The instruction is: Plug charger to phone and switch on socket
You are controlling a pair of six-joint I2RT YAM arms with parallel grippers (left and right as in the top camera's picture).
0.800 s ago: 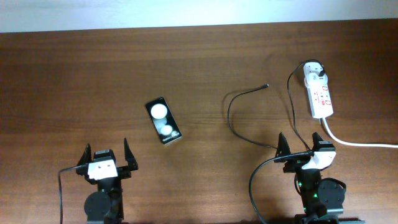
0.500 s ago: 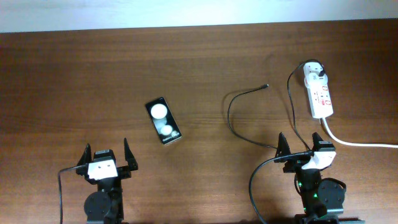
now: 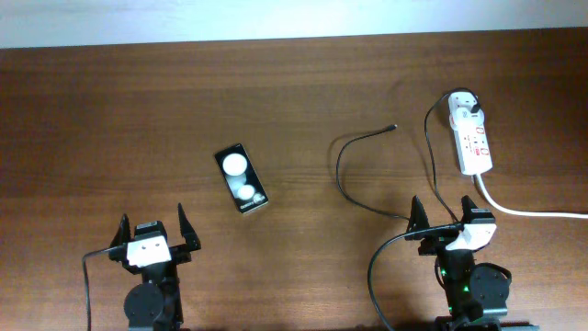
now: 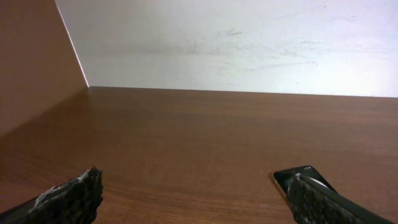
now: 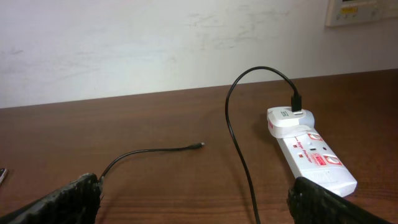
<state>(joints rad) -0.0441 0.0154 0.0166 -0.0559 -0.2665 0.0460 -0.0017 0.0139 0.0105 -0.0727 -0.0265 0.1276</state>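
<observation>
The phone [image 3: 241,180] lies flat left of centre, screen up with two round reflections; its corner shows in the left wrist view [image 4: 287,177]. The charger cable [image 3: 338,165] loops across the table, its plug tip [image 3: 394,127] free on the wood and its other end at the white adapter [image 3: 466,108] in the socket [image 3: 475,145]. My left gripper [image 3: 152,221] is open and empty, near the front edge, below-left of the phone. My right gripper [image 3: 443,216] is open and empty, in front of the socket [image 5: 314,158]; the cable [image 5: 149,152] runs between its fingers [image 5: 194,186].
A thick white cord [image 3: 533,211] runs from the socket off the right edge. A white wall [image 5: 155,43] stands behind the table's far edge. A side panel [image 4: 31,62] rises at the left. Each arm's own black cable hangs by its base.
My left gripper has barely moved. The right arm, phone and cable have not moved.
</observation>
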